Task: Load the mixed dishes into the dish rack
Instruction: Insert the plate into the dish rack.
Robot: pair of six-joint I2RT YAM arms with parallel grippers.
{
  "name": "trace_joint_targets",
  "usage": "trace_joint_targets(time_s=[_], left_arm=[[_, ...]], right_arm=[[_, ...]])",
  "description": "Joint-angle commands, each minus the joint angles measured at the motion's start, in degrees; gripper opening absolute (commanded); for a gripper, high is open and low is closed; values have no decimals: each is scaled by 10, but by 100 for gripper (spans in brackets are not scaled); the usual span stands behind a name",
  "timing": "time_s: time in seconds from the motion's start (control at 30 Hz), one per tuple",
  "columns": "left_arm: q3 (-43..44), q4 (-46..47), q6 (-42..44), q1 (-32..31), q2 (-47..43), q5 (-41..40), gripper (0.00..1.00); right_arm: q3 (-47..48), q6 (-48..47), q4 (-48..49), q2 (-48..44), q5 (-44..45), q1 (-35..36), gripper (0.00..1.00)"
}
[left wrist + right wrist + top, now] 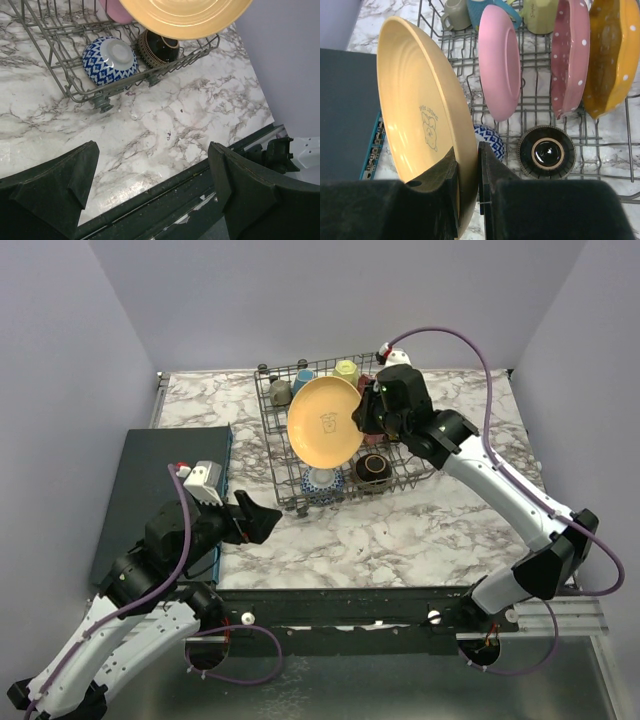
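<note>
My right gripper (365,420) (468,155) is shut on the rim of a yellow plate (325,422) (415,100). It holds the plate tilted above the left part of the dish rack (268,430) (540,107). In the rack stand a pink plate (500,60), a pink dotted plate (570,55) and an orange dotted plate (612,55). A blue patterned bowl (322,483) (110,61) and a dark bowl (374,469) (547,152) lie at its front. Three mugs (303,378) line its back. My left gripper (262,520) (152,165) hangs open and empty over the table's near edge.
A dark flat mat (160,490) lies left of the rack, under my left arm. The black front rail (165,200) runs along the marble table's near edge. Grey walls close in the back and both sides.
</note>
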Motion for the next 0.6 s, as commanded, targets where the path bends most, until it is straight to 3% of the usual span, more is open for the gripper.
trace_joint_targets(time_s=[0.0, 0.57], left_arm=[[-13, 13, 6, 3, -23, -26, 99], [-18, 21, 7, 3, -44, -5, 99]], right_arm=[[63, -19, -28, 38, 73, 20, 0], [281, -62, -117, 221, 245, 95, 0]])
